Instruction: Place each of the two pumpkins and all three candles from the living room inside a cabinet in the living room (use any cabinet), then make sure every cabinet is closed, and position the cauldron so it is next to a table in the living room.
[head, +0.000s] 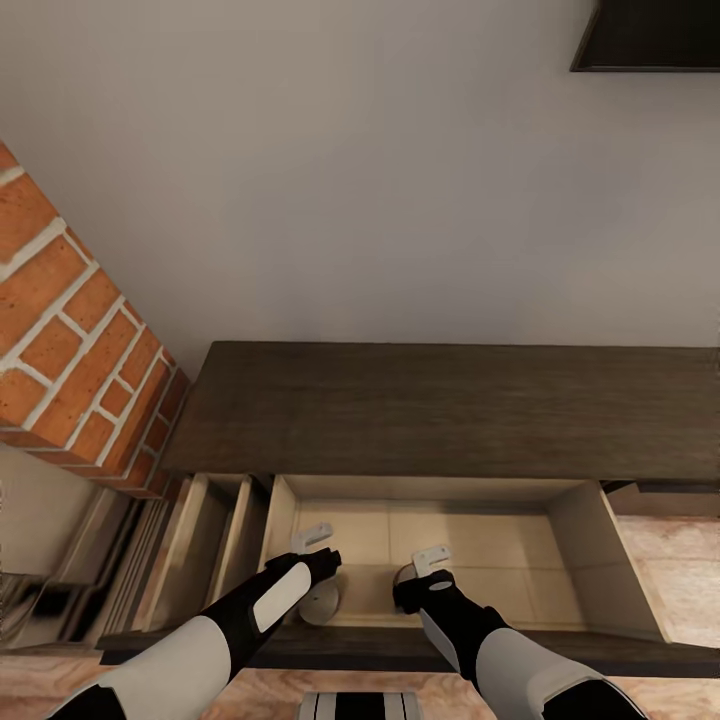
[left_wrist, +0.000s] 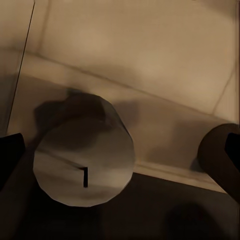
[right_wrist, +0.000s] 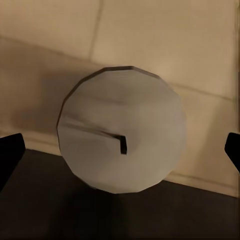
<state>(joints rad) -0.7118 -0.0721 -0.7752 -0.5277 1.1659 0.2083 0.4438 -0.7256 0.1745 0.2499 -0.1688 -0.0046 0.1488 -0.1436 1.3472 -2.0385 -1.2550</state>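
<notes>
The head view looks down on the cabinet (head: 440, 410), a long, low, dark brown wood-grain unit against a pale wall, with a red brick column (head: 70, 340) at its left. The cabinet's front drawer (head: 620, 570) is pulled out toward the robot, showing a pale beige inside.

Both arms reach down into the near part of that drawer. The left pincer (head: 316, 545) hangs over one candle (head: 322, 603), a stubby grey cylinder standing upright on the drawer floor close to the near wall. In the left wrist view this candle (left_wrist: 85, 162) shows from above with its short dark wick, and the dark fingertips (left_wrist: 10, 155) sit at the two sides of the picture, well apart and not touching it, so the left pincer is wide.

The right pincer (head: 432, 563) is above a second candle (head: 404, 574), mostly hidden under it, to the right of the first. The right wrist view looks straight down on this candle (right_wrist: 122, 142), and the fingertips (right_wrist: 10, 152) stand wide, clear of it on both sides.
</notes>
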